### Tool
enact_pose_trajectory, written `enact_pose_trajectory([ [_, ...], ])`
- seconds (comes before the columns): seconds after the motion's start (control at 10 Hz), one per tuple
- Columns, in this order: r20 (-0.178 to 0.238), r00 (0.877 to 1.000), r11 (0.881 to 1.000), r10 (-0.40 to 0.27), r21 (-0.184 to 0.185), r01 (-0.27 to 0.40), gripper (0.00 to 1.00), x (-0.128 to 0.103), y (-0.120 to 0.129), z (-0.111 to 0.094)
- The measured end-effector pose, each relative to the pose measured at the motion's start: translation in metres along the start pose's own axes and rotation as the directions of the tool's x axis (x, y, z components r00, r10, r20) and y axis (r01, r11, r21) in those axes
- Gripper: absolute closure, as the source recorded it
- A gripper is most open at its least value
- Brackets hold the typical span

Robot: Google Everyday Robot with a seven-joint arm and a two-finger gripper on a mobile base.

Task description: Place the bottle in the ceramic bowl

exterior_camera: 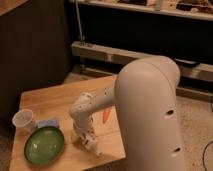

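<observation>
Bottle (92, 145) and gripper (84, 138) sit together at the front of the wooden table (50, 100), just to the right of the green bowl (45, 147). The bottle shows only as a small pale shape low on the table at the tip of the gripper, touching it or very nearly so. Whether the gripper has hold of it or merely stands over it cannot be told.

The bottle's long axis seems to slant from the gripper toward the front right edge of the table, away from the bowl, though the shape is too vague to be sure. The arm (92, 107) comes down from the right and bends over this spot, so the wrist hides the bottle's near end.

From the gripper, the bowl lies straight to the left and close by, its rim near but apart from the bottle, with nothing lying inside it. A white cup (23, 120) and a small blue pad (48, 122) stand beyond the bowl, farther left and back. An orange object (106, 116) lies behind the gripper to the right.

The coming move is likely a short carry leftward over the rim, once the bottle is held and lifted clear.
</observation>
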State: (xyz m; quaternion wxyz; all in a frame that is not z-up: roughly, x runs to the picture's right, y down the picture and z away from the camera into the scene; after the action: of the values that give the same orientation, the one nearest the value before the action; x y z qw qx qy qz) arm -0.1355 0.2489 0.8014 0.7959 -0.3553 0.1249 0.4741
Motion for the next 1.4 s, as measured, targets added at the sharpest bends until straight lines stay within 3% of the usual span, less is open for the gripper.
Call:
enact_pose_trajectory([
  [0.5, -0.026, 0.995, 0.993, 0.095, -0.062, -0.097, 0.95, -0.006, -0.011, -0.014],
  [0.6, -0.03, 0.992, 0.989, 0.125, -0.07, -0.127, 0.99, -0.01, -0.017, -0.023],
  [0.9, -0.006, 0.991, 0.987, 0.131, -0.098, -0.131, 1.0, -0.035, -0.014, -0.07],
  [1.1, 0.019, 0.996, 0.987, 0.088, -0.135, -0.085, 1.0, -0.064, 0.001, -0.105],
  [1.4, 0.067, 0.998, 0.978, -0.015, -0.207, 0.029, 1.0, -0.102, 0.046, -0.133],
])
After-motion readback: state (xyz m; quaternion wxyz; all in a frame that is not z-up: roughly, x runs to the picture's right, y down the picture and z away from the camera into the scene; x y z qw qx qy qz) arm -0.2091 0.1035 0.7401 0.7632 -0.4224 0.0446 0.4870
